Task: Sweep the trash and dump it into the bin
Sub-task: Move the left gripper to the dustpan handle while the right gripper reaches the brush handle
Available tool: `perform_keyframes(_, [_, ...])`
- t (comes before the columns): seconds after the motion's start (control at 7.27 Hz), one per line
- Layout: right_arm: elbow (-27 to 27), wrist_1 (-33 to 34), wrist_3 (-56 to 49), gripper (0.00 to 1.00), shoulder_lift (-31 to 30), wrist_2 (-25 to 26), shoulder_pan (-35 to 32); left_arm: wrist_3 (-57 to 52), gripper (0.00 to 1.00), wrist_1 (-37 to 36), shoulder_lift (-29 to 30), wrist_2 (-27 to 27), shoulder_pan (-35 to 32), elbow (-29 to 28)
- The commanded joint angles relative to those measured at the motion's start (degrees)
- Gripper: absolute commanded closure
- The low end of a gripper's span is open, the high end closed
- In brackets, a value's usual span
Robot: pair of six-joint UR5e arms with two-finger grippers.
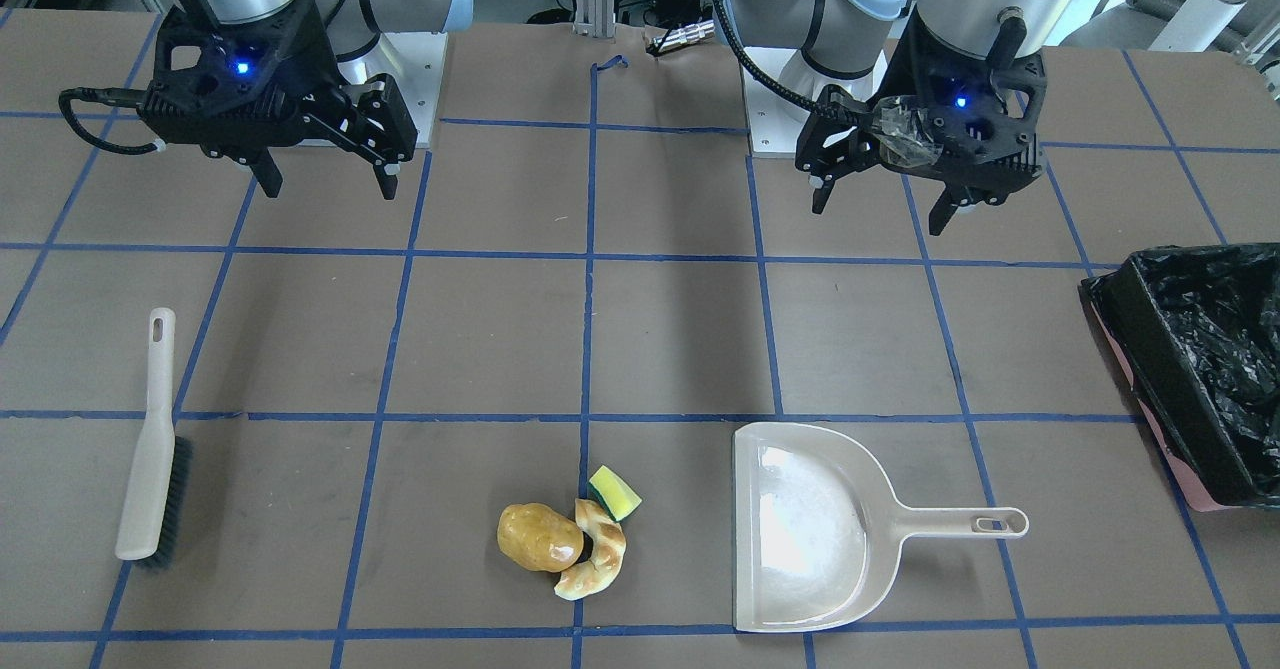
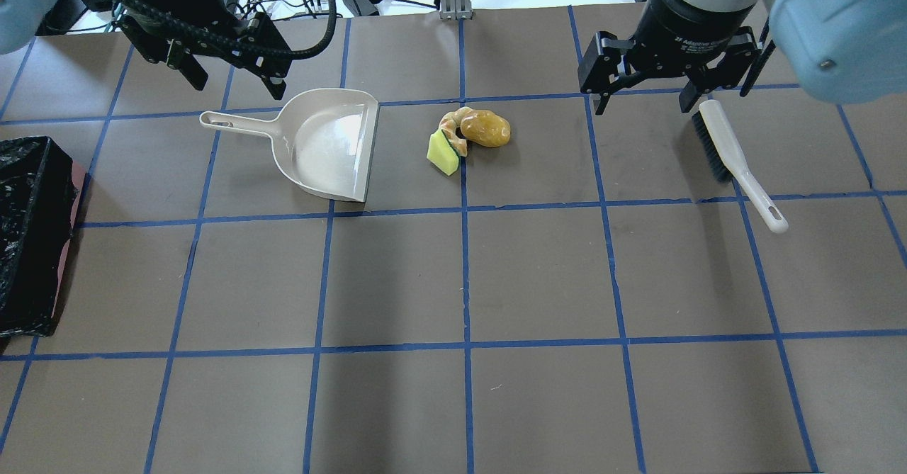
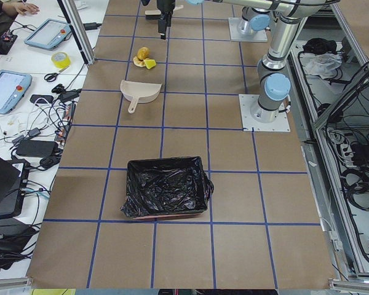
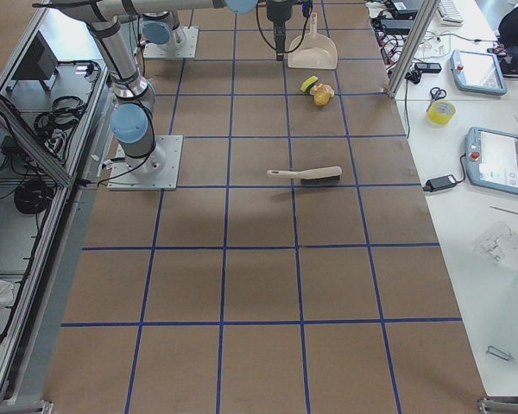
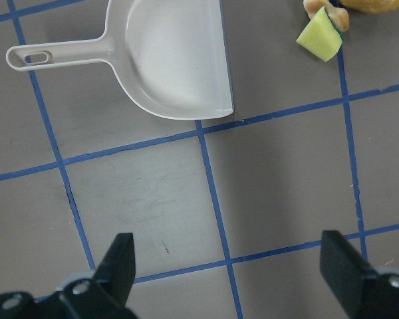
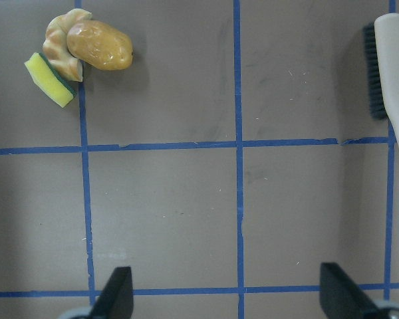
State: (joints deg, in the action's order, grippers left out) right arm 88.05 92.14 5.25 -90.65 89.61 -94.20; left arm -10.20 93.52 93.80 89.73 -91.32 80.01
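Note:
The trash lies in one clump on the brown table: a golden-brown potato lump (image 1: 540,537), a tan croissant piece (image 1: 600,549) and a yellow wedge with a green edge (image 1: 615,492). It also shows in the overhead view (image 2: 485,127). The black-lined bin (image 1: 1200,359) stands at the table's end on my left (image 2: 28,233). My left gripper (image 2: 237,86) is open and empty, above the table near the dustpan's handle. My right gripper (image 2: 643,105) is open and empty, high above the table.
A beige dustpan (image 2: 329,144) lies flat between the trash and the bin, its open mouth towards the trash. A beige hand brush (image 2: 737,162) with dark bristles lies on my right side. Blue tape lines grid the table.

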Motion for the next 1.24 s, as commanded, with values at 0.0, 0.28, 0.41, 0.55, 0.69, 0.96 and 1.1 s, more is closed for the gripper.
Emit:
perform_keyframes(0.0, [-0.1, -0.2, 0.7, 0.00, -0.3, 0.3, 0.1, -0.1, 0.00, 0.0, -0.1, 0.0, 0.0, 0.2])
perform_keyframes(0.28, [-0.5, -0.6, -0.1, 0.00, -0.4, 1.3, 0.2, 0.0, 0.00, 0.0, -0.2, 0.0, 0.0, 0.2])
perform_keyframes(0.41, [-0.6, -0.7, -0.1, 0.00, -0.6, 3.9, -0.1, 0.0, 0.00, 0.0, -0.4, 0.1, 0.0, 0.5])
perform_keyframes(0.55, [-0.3, -0.9, 0.2, 0.00, -0.4, 4.0, -0.1, -1.0, 0.00, -0.1, -0.6, 0.2, 0.0, 1.2])
perform_keyframes(0.69, [0.0, 0.2, 0.5, 0.00, 0.0, 4.1, -0.1, -4.3, 0.00, -4.4, -0.4, 0.0, 0.5, 2.2])
perform_keyframes(0.96, [2.2, 1.5, -0.6, 0.00, 0.4, 5.1, 2.3, -11.5, 0.00, -5.4, -0.5, 0.4, 1.4, 3.9])
perform_keyframes(1.1, [4.8, 1.7, -2.4, 0.00, 0.4, 4.8, 7.6, -18.4, 0.00, -5.4, 0.2, 0.9, 2.0, 3.9])
